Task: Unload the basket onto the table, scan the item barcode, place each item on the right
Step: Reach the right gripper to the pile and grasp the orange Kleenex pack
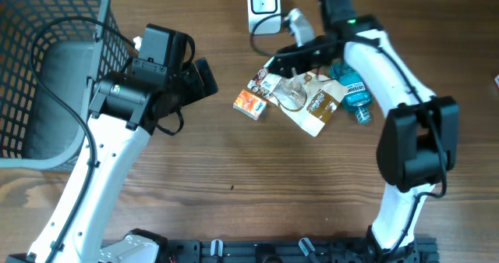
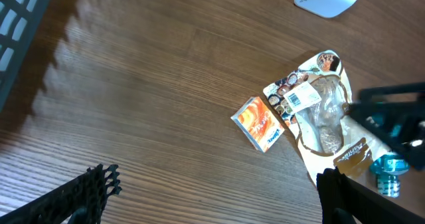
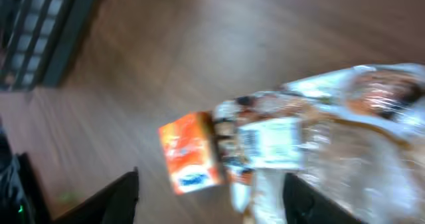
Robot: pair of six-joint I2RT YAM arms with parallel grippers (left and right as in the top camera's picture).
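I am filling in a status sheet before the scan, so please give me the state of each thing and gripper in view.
Snack bag: lying flat, white label up.
Orange box: closed, lying flat beside the bag.
Bottle: on its side, cap on.
Scanner: upright; on or off unclear.
Basket: upright.
Left gripper: open, empty.
Right gripper: jaws apart above the bag, no grip visible.
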